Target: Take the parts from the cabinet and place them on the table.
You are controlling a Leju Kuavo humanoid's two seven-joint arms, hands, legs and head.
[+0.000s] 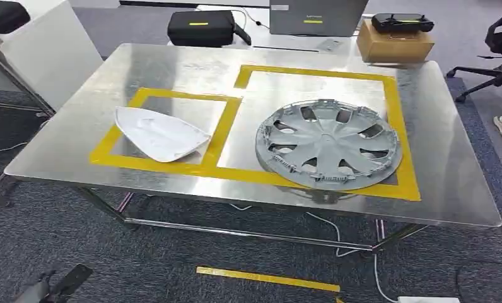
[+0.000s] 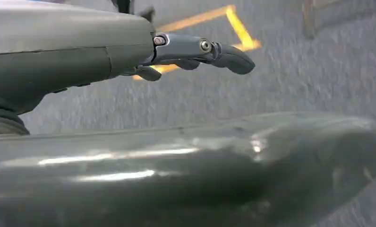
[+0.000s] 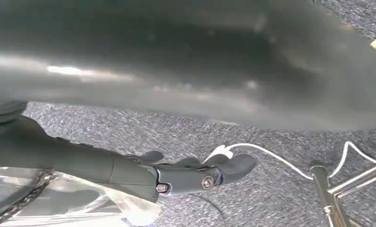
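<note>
Hubcap on table, left hand empty over carpet

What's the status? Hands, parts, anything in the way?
Left hand and right hand hang by the floor, holding nothing. White mirror cover and grey hubcap lie in taped boxes on the table. No obstruction seen.

White cover and grey wheel cap on a shiny silver table marked with yellow tape rectangles; grey carpet
</note>
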